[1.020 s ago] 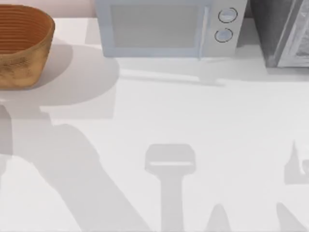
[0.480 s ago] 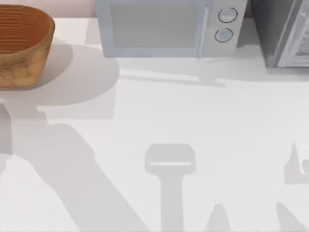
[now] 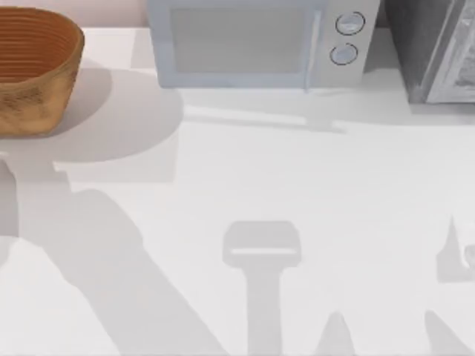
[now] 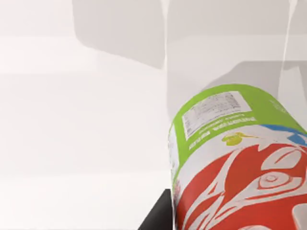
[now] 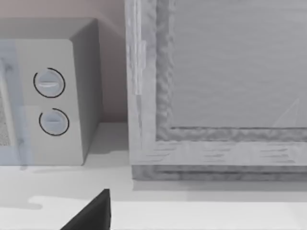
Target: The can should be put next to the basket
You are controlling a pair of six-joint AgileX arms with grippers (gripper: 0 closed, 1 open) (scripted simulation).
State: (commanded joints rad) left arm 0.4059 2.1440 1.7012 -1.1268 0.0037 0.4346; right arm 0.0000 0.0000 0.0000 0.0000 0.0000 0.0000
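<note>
Open white table (image 3: 312, 178) mid-view; basket (image 3: 33, 67) at ten o'clock, microwave (image 3: 256, 44) at twelve, grey cabinet (image 3: 438, 48) at two.

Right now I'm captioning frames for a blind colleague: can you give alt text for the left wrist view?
A drink can looms close to the camera, its green end with a white label panel farthest, then a blue stripe and red-and-white pattern. Beyond it lies a white table crossed by grey shadows.

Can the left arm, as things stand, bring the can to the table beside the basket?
Probably yes: the can fills the left wrist view, and bare table lies beside the basket.
</note>
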